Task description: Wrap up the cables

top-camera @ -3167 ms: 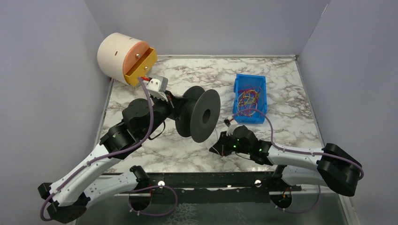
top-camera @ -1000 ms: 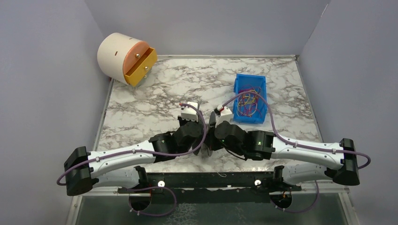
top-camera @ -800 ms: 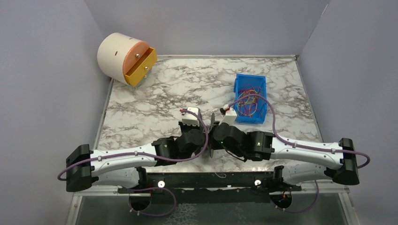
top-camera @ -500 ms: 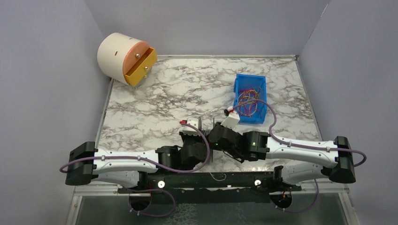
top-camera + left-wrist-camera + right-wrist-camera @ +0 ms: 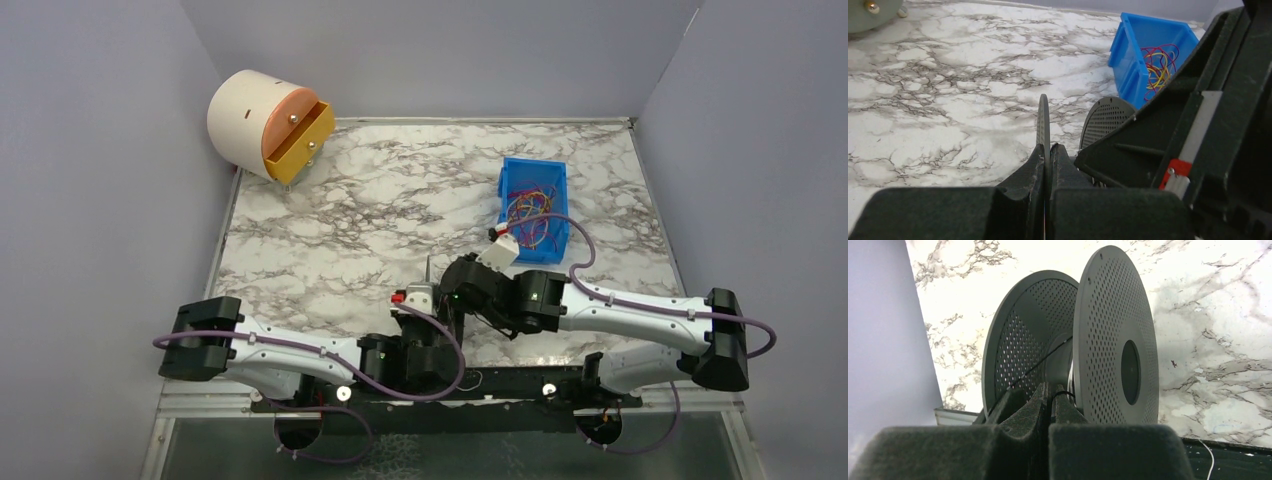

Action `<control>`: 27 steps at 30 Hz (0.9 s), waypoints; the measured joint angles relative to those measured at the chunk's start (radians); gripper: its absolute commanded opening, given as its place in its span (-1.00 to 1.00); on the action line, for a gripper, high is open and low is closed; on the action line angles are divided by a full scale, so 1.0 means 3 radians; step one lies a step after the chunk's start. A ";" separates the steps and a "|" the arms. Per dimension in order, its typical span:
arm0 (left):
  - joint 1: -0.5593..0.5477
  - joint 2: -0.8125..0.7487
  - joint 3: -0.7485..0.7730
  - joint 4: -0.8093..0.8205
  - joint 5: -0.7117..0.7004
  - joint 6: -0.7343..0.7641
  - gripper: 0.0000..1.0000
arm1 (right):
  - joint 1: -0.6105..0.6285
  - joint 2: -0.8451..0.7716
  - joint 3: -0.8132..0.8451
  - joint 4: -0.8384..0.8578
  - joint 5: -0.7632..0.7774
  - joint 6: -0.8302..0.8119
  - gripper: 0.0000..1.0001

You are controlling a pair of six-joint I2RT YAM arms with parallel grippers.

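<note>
Right wrist view: the black strand [image 5: 1038, 364] is running from the spool [image 5: 1113, 330] hub toward 7 o'clock.
The right gripper [image 5: 1049, 390], closed, is apparently pinching it; the left gripper [image 5: 1046, 152] is clamping the spool's rim; it should be feeding taut between the discs.

No text, label, brand, number or sign can be read in any of the views.
</note>
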 measured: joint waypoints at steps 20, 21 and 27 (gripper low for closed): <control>-0.0256 0.0523 0.0184 -0.0393 -0.0379 -0.0669 -1.00 | -0.0404 0.0262 0.0112 -0.0061 -0.0481 -0.0043 -0.97; -0.0262 0.0528 0.0195 -0.0439 -0.0378 -0.0708 -1.00 | -0.0408 0.0266 0.0113 -0.0069 -0.0482 -0.0045 -0.92; -0.0356 0.0613 0.0198 -0.0729 -0.0379 -0.0961 -1.00 | -0.0520 0.0266 0.0142 -0.0010 -0.0401 -0.0008 -0.60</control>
